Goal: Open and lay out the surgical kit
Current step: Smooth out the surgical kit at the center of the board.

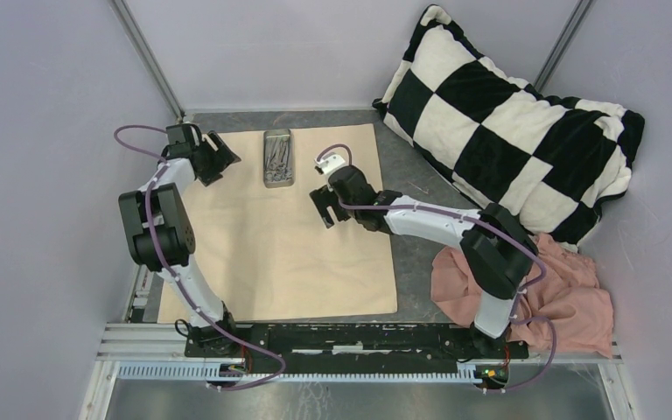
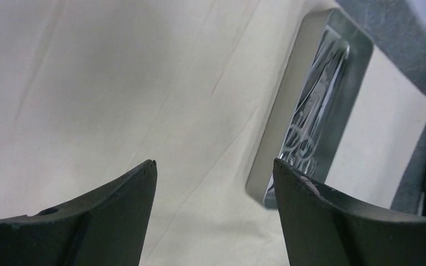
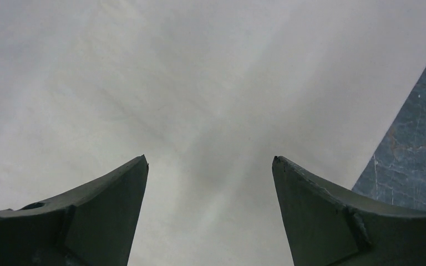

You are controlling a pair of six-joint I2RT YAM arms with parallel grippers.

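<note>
— At the far edge of the grey bench (image 1: 416, 271), what lies on the large beige cloth wrap (image 1: 280, 254)?

— The wrap is spread flat. A small grey rectangular metal tray (image 1: 278, 183) sits on its far edge, long side running near to far, with the slim silver ring-handled instruments (image 1: 278, 157) piled inside it.

— Where is the left tool (image 1: 223, 162)?

— Just left of the tray, over the cloth. Its fingers stand wide apart with nothing between them. Its wrist camera shows the tray wall (image 2: 280, 122) and the instruments (image 2: 316, 105) ahead to the right.

— And the right tool (image 1: 324, 208)?

— Right of the tray and nearer, above the cloth by its right edge. Its fingers are spread too and hold nothing.

— Anything else around?

— A black-and-white checkered pillow (image 1: 507, 122) lies at the far right, and a crumpled pink cloth (image 1: 569, 302) at the near right.
</note>
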